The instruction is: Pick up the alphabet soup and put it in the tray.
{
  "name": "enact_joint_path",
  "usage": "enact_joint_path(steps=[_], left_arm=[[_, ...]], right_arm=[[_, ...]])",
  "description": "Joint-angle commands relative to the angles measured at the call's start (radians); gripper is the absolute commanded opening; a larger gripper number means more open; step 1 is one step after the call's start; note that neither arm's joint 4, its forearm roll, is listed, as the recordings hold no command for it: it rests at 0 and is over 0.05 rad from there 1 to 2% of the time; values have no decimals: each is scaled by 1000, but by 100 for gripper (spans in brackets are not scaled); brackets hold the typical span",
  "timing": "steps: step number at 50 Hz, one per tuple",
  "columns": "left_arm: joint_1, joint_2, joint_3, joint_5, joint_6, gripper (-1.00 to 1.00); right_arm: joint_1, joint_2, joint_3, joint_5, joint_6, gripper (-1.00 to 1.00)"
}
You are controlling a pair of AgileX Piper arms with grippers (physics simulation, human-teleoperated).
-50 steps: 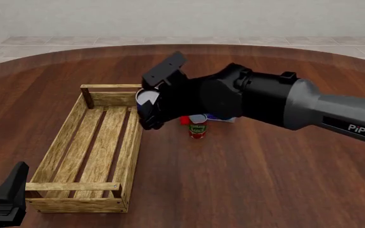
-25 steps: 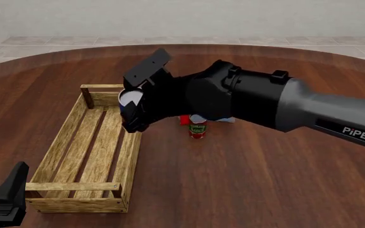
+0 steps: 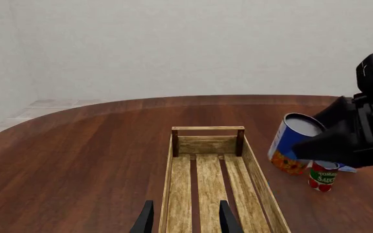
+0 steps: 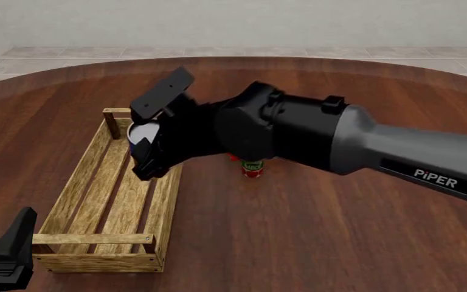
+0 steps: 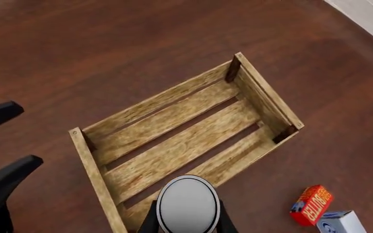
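I'm in the carry step: my right gripper [image 5: 188, 221] is clamped on the alphabet soup [image 3: 293, 142], held in the air above the tray [image 4: 81, 201], over its right-hand wall. Next I should shift further over the tray's slats, lower, and release. My left gripper [image 3: 185, 218] idles with jaws apart at the tray's near end. I count two cans, one tray, and two small boxes beyond the tomato sauce can [image 4: 252, 166].

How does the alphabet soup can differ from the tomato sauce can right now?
The alphabet soup is blue and orange; the tomato sauce can is red and green. The soup is bigger. The soup is tilted in the right gripper, off the table; the sauce stands upright on the table. Both are cylindrical cans.
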Motion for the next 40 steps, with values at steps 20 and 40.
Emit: enact_joint_path(steps=[20, 40], left_arm=[[1, -3, 1, 1, 0, 100], [1, -3, 1, 1, 0, 100]], right_arm=[[46, 73, -62, -18, 34, -100], [51, 163, -114, -33, 46, -100]])
